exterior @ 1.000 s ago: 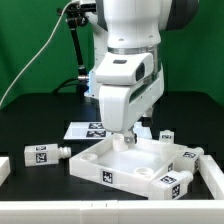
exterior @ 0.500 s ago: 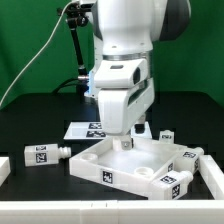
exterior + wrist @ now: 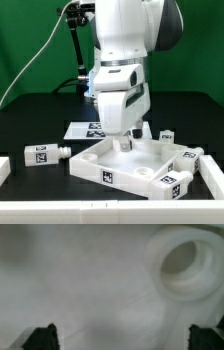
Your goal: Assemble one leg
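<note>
My gripper [image 3: 125,143] hangs low over the back part of the big white tray-like panel [image 3: 108,163], fingers pointing down. In the wrist view the gripper [image 3: 124,338] is open, its dark fingertips [image 3: 42,337] wide apart, with only the panel's white surface [image 3: 80,286] and a round recess [image 3: 188,262] below them. One leg [image 3: 42,154], a stubby white post with a square tag, lies on the table at the exterior view's left. Other legs lie to the panel's right [image 3: 168,136], [image 3: 190,156], and one at its front right corner [image 3: 172,181].
The marker board [image 3: 88,129] lies flat behind the panel. A black stand with a cable [image 3: 76,45] rises at the back. Further white parts sit at the far left edge [image 3: 3,170] and far right edge [image 3: 212,178] of the exterior view.
The arm's upper body has turned and shifted slightly toward the exterior view's left. The gripper stays low over the panel. The parts have not moved.
</note>
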Controlling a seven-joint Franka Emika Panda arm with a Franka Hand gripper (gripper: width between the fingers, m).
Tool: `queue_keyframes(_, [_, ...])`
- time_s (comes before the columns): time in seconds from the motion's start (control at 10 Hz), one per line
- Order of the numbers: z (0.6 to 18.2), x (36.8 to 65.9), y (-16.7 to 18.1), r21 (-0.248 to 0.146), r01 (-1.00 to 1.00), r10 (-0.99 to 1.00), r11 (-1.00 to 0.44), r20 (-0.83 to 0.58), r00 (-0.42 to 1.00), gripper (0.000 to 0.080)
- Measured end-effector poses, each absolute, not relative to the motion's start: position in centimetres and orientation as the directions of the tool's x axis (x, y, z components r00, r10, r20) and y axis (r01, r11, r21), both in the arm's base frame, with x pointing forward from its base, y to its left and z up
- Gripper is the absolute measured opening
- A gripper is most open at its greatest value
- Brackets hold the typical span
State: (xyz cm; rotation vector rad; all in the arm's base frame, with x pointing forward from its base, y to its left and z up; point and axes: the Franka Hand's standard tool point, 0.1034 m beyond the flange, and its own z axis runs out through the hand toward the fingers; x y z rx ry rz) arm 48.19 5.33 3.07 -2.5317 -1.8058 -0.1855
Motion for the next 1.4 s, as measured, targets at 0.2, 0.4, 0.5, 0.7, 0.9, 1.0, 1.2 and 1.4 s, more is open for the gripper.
queue_keyframes(0.2, [4.1,48.3,6.1,0.045,0.939,0.936,-0.34,0.107,0.334,0.0649])
queue_keyframes(0.4, [4.5,48.1,6.7,0.042,0.936,0.933,-0.35,0.107,0.344,0.0649])
queue_keyframes(0.5, [4.2,47.7,6.9,0.033,0.935,0.931,-0.354,0.105,0.349,0.0649])
queue_keyframes(0.7, [2.8,46.8,7.4,0.013,0.927,0.923,-0.374,0.106,0.371,0.0649])
queue_keyframes(0.9, [0.8,46.1,7.3,-0.005,0.921,0.915,-0.389,0.109,0.388,0.0649])
queue_keyframes(1.0, [0.6,46.2,7.1,-0.005,0.919,0.913,-0.394,0.111,0.392,0.0649])
queue_keyframes(1.2, [0.8,46.5,6.9,-0.001,0.917,0.911,-0.399,0.112,0.397,0.0522])
queue_keyframes(1.4, [0.7,46.5,6.9,-0.003,0.917,0.911,-0.399,0.111,0.397,0.0384])
